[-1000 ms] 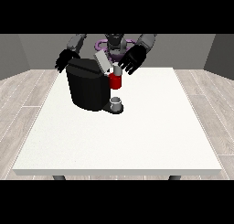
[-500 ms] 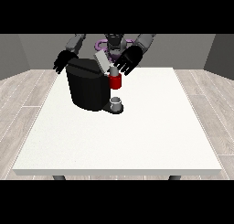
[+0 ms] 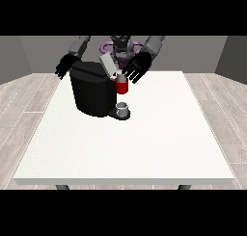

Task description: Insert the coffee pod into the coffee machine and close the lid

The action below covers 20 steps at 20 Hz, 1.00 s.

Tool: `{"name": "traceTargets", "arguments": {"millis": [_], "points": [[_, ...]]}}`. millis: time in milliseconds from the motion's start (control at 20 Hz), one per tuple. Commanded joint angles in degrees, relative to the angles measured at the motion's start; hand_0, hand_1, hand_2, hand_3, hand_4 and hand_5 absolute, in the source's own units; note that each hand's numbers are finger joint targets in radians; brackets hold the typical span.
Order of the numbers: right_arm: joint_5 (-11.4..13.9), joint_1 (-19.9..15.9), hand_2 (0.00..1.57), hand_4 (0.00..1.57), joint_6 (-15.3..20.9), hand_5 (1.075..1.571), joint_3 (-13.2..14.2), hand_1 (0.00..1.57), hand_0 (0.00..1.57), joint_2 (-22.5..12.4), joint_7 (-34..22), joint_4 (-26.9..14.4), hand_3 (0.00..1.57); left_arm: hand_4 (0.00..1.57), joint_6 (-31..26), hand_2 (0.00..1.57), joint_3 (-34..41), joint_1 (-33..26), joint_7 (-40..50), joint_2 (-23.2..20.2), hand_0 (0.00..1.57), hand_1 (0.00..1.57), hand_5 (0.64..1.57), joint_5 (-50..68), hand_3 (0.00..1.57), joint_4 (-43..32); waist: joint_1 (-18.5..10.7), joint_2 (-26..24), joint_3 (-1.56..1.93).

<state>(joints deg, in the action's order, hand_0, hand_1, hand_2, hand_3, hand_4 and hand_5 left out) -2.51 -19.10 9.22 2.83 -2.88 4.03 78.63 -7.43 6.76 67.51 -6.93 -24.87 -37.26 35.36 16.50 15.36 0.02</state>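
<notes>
Hand at the view's right is near the raised lid, fingers spread and holding nothing. That leaves the lid still open on the coffee machine. A red piece, the pod holder, sits at its front. No writing is readable.

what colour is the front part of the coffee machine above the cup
Red, on the coffee machine just above the cup; the front view shows it.
</notes>
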Motion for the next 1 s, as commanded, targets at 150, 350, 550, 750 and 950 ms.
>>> {"name": "traceTargets", "arguments": {"millis": [150, 350, 550, 750, 950], "points": [[-0.44, 2.19, 0.00, 0.43, -0.99, 1.571, -0.52, 0.00, 0.00, -0.39, -1.62, 2.03, 0.00, 0.48, 0.69, 1.27, -0.54, -2.59, 0.11, 0.93, 1.23, 1.23, 1.571, -1.21, 1.18, -1.57, 1.09, -1.75, -0.01], [0.87, -0.54, 0.00, 0.45, 0.96, 1.571, -1.77, 0.00, 0.00, 0.94, -2.50, 3.77, 0.00, 0.47, 0.35, 1.24, 0.88, -0.55, -1.77, -0.87, 1.20, 1.20, 1.571, -0.57, 1.14, -2.39, 1.69, 1.90, -0.03], [-1.28, 0.32, 0.00, 0.42, -0.72, 1.571, 2.58, 0.00, 0.00, -1.57, -0.77, -2.84, 0.00, 0.44, -2.10, 1.17, -2.15, -0.74, 1.46, 3.43, 1.13, 1.13, 1.571, -1.75, 1.03, 0.08, -1.94, -1.98, 0.02], [0.55, 4.01, 0.00, 0.38, 0.41, 1.571, -1.29, 0.00, 0.00, 1.22, -0.59, 1.12, 0.00, 0.41, -0.97, 1.15, -0.78, -1.14, -0.42, 0.08, 1.11, 1.11, 1.571, -2.19, 0.98, -1.42, 0.48, -1.74, -0.01], [0.77, 0.96, 0.00, 0.44, 1.61, 1.571, 0.23, 0.00, 0.00, 0.43, -0.83, -0.05, 0.00, 0.37, -1.44, 1.12, -1.47, -1.49, -1.17, 0.51, 1.05, 1.05, 1.571, -2.74, 0.95, -0.80, -2.04, -1.44, -0.01]]}}
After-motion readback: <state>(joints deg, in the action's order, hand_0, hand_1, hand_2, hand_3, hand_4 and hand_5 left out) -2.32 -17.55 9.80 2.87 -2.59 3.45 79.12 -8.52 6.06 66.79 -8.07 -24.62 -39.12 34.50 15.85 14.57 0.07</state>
